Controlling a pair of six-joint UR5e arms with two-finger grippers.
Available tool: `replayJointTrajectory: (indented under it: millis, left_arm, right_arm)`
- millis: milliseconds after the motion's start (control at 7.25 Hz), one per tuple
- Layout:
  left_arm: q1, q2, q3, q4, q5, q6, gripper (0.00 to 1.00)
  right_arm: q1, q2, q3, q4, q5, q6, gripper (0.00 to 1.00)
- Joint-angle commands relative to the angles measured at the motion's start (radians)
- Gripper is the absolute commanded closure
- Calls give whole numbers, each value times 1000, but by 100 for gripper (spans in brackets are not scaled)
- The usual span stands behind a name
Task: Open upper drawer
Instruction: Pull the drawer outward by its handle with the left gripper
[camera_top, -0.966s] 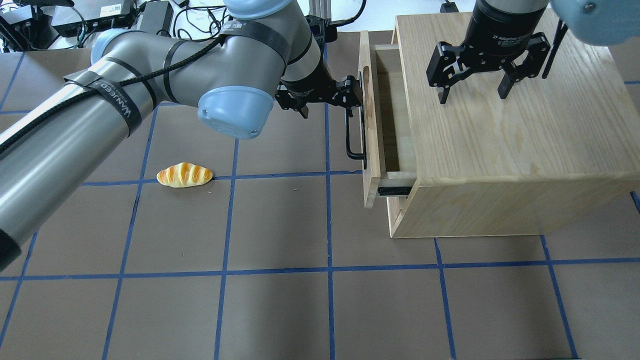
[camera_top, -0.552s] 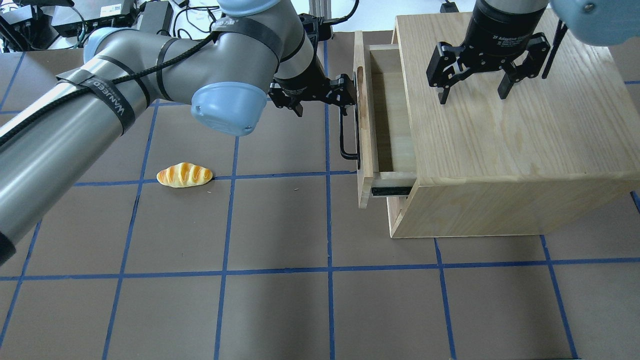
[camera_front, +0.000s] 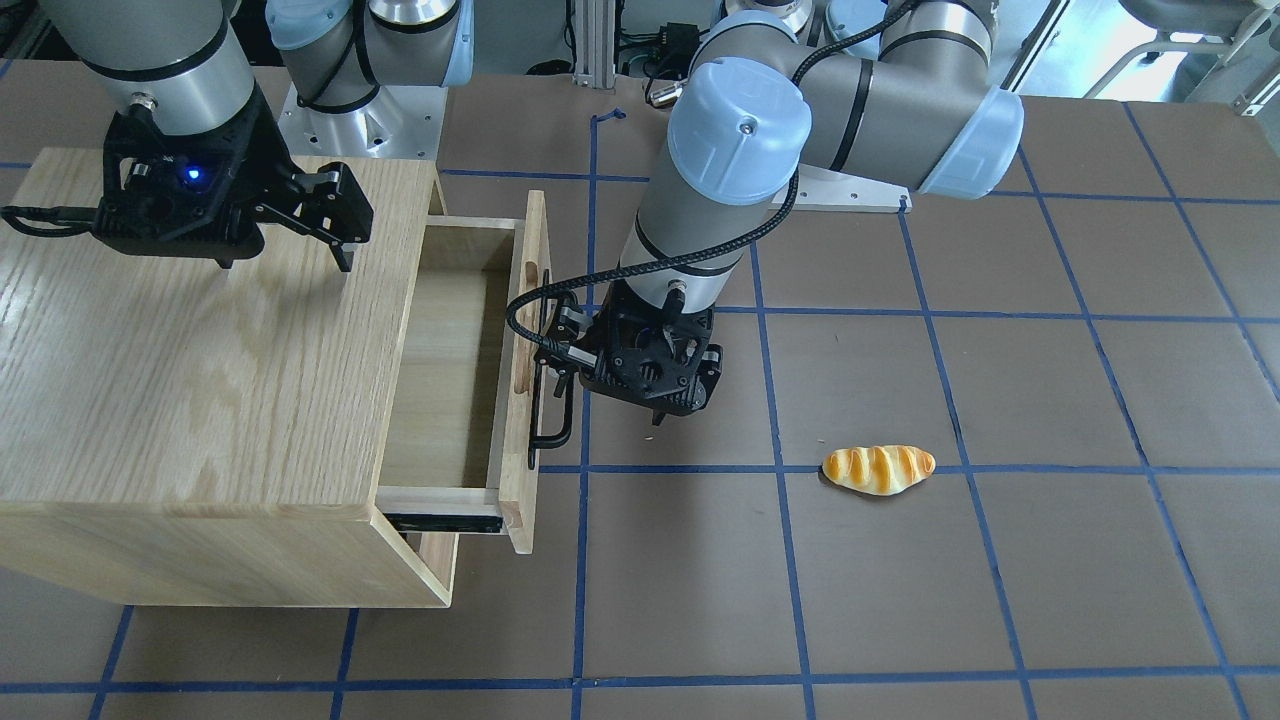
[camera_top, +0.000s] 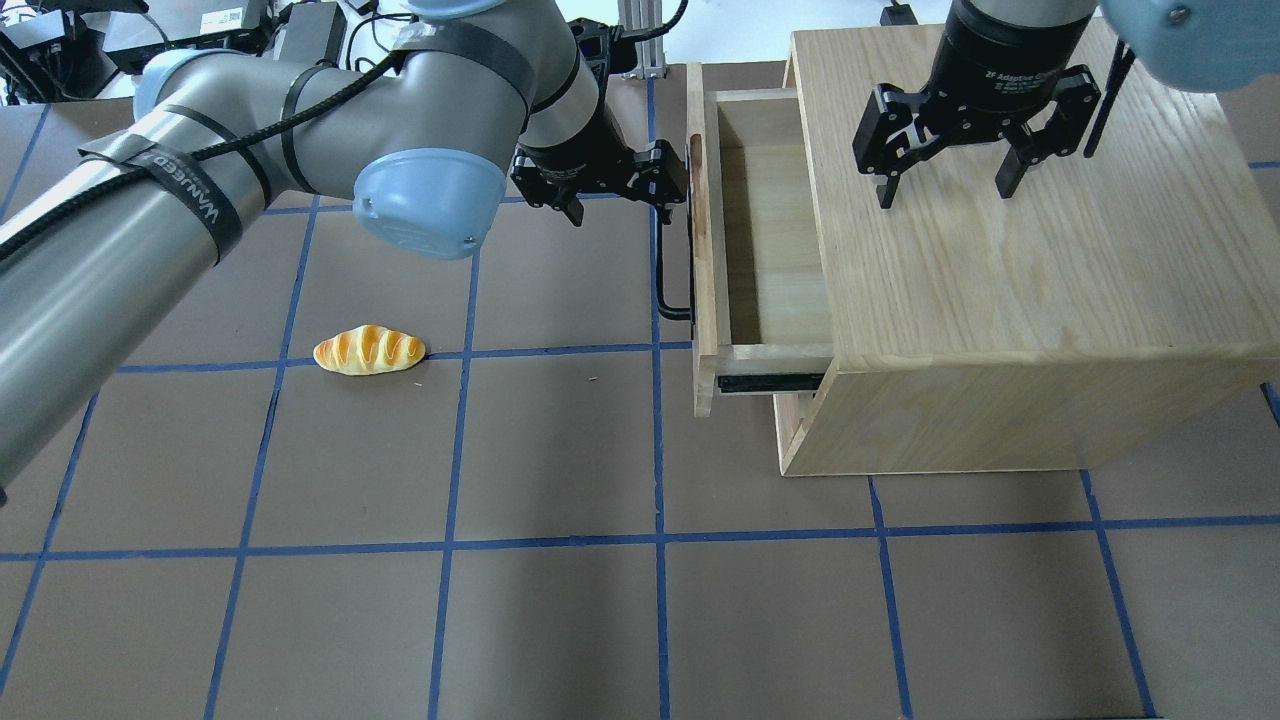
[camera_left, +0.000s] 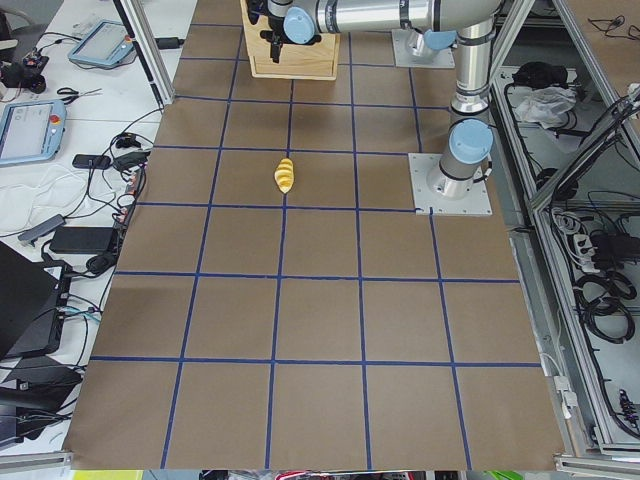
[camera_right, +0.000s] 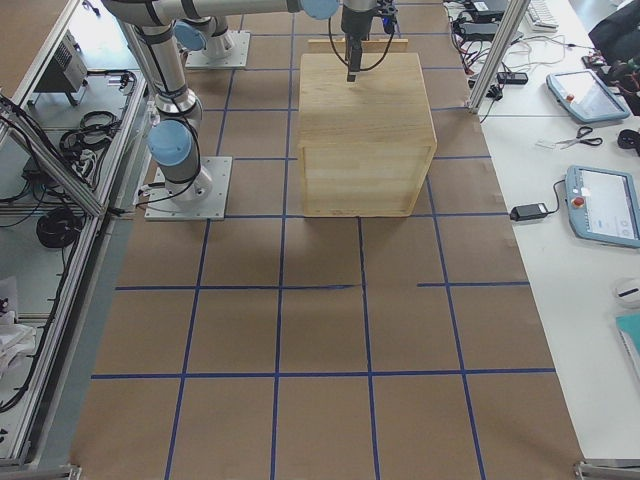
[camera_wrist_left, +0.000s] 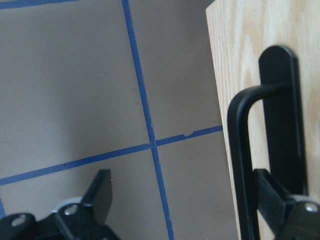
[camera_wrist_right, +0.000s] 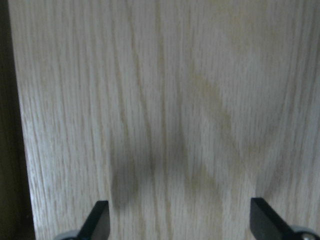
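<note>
The upper drawer (camera_top: 775, 240) of the oak cabinet (camera_top: 1000, 300) stands partly pulled out and shows pale wood inside; it also shows in the front-facing view (camera_front: 445, 370). Its black bar handle (camera_top: 662, 270) (camera_front: 548, 390) (camera_wrist_left: 240, 165) is on the front panel. My left gripper (camera_top: 625, 205) (camera_front: 608, 395) is open, fingers wide apart. One finger (camera_wrist_left: 272, 200) sits hooked between the bar and the panel. My right gripper (camera_top: 945, 190) (camera_front: 285, 255) (camera_wrist_right: 180, 222) is open and empty just above the cabinet top.
A toy bread roll (camera_top: 369, 350) (camera_front: 878, 469) lies on the brown mat left of the drawer. The cabinet (camera_right: 365, 120) sits at the table's right side. A black side rail (camera_top: 765, 382) shows under the drawer's near side.
The drawer has slid further out toward the left. My left gripper has moved left with the handle. The right gripper has not moved.
</note>
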Motion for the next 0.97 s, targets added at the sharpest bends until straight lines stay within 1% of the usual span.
replayJointTrajectory:
  millis: [0, 138, 828]
  left_arm:
    - [11, 6, 0, -21, 12, 23, 0]
    - [11, 9, 0, -26, 35, 36, 0]
    - [40, 18, 0, -53, 40, 66, 0]
  right_arm:
    - [0, 0, -1, 0, 0, -1, 0]
    - [0, 0, -1, 0, 0, 1, 0]
    - [0, 0, -1, 0, 0, 1, 0]
